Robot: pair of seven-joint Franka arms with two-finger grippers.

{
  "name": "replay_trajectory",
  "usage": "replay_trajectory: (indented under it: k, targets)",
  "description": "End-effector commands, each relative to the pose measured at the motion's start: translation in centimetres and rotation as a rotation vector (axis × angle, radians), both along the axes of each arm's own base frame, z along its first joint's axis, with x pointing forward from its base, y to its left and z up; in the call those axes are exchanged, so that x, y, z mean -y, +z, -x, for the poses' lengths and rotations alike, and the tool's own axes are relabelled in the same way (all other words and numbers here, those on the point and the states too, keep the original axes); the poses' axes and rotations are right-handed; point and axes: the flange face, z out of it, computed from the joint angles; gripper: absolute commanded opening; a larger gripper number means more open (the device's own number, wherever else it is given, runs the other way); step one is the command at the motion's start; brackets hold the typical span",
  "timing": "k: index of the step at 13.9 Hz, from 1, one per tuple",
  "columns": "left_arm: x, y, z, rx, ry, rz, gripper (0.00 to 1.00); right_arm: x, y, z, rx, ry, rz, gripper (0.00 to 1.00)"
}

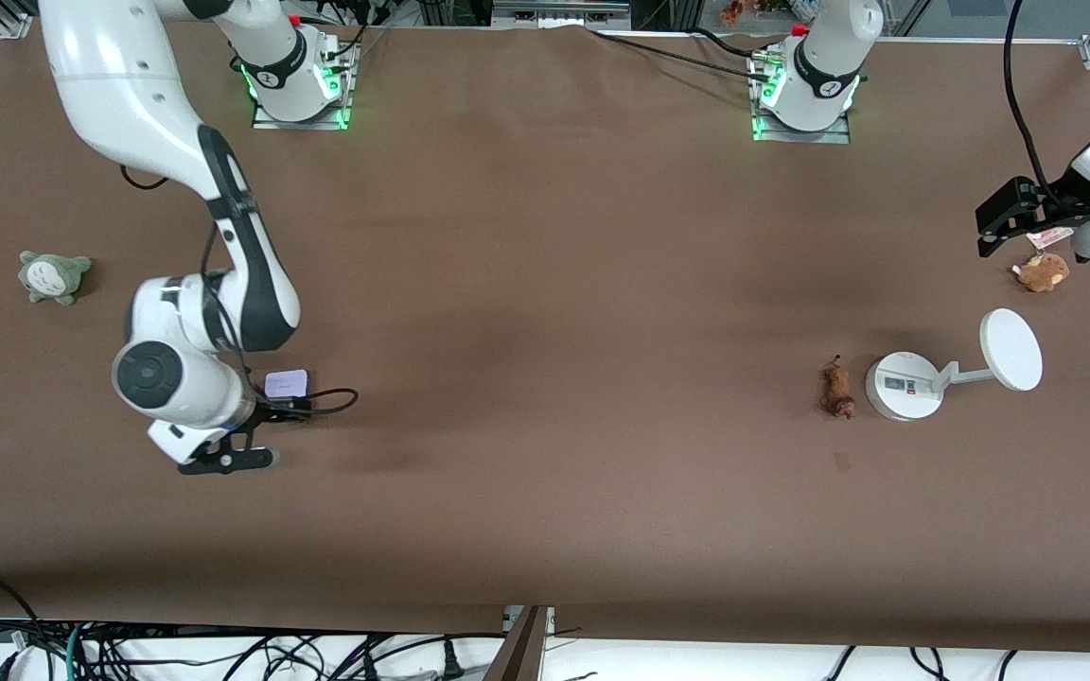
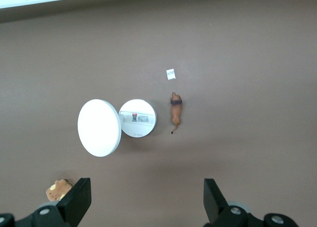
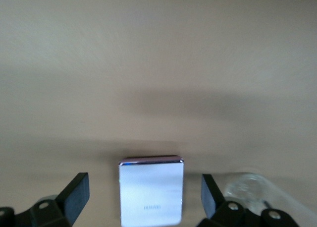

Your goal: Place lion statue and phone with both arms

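Note:
The phone (image 1: 286, 382), a small pale-lavender rectangle, lies flat on the brown table toward the right arm's end. My right gripper (image 1: 278, 407) is low over it and open. In the right wrist view the phone (image 3: 151, 192) lies between the two spread fingers, not gripped. The lion statue (image 1: 837, 391), a narrow orange-brown figurine, lies on the table toward the left arm's end, beside the white stand's base. My left gripper (image 1: 1001, 232) is up in the air, open and empty, near the brown plush. The left wrist view shows the lion (image 2: 176, 110) far below the left gripper (image 2: 147, 190).
A white stand with a round base (image 1: 905, 385) and a disc (image 1: 1011, 349) stands beside the lion. A fluffy brown plush (image 1: 1043, 271) lies under the left gripper. A grey-green plush (image 1: 53, 275) lies at the right arm's end. A small white scrap (image 2: 170, 74) lies near the lion.

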Motion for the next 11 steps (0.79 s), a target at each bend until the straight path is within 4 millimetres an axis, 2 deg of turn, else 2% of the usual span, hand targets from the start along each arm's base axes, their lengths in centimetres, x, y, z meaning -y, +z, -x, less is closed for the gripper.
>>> replay_trajectory:
  k: [1,3,5,7,10,11]
  targets:
    - [0.2,-0.3,1.3,-0.003,0.033,0.024,1.0,0.8,7.1,0.8,0.026,0.009,-0.002,1.0]
    - [0.1,-0.6,1.1,-0.01,0.042,0.038,1.0,1.8,11.6,1.8,0.018,-0.005,-0.004,1.0]
    - [0.3,-1.3,0.8,-0.026,0.055,0.102,1.0,3.7,16.2,3.1,0.018,-0.037,-0.005,1.0]
    - [0.4,-1.6,0.5,-0.027,0.053,0.092,1.0,5.3,20.8,4.9,0.013,-0.057,-0.008,1.0]
    - [0.1,-1.9,0.4,-0.034,0.056,0.087,1.0,6.4,25.8,8.3,-0.04,-0.104,-0.022,1.0]
    - [0.1,-1.9,0.4,-0.034,0.056,0.087,1.0,6.8,26.4,8.7,-0.049,-0.12,-0.023,1.0]
